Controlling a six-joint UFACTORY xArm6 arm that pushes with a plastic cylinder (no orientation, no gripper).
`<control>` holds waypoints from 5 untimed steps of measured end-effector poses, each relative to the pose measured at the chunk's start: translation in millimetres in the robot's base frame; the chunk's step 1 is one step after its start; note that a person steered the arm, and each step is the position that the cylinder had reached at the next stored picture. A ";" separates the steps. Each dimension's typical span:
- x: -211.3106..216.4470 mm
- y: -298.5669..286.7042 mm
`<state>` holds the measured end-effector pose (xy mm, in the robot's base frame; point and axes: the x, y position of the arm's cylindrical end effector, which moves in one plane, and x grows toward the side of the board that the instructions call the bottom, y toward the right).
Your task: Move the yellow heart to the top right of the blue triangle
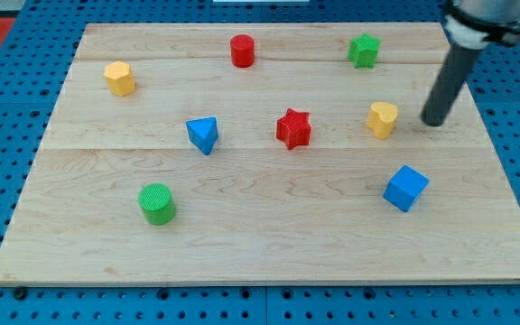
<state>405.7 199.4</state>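
Note:
The yellow heart [382,118] lies at the view's right of the wooden board. The blue triangle [203,134] lies left of centre, far from the heart. A red star [293,128] sits between them. My tip [435,120] rests on the board just right of the yellow heart, a short gap apart from it.
A red cylinder [242,51] and a green star [364,50] sit near the view's top. A yellow hexagon [120,78] is at the top left. A green cylinder [157,202] is at the bottom left. A blue cube [405,188] is at the bottom right. The wooden board [269,244] rests on a blue pegboard.

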 end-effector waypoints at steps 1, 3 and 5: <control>0.0 -60.1; 0.1 -102.1; -12.0 -153.9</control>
<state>393.6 45.6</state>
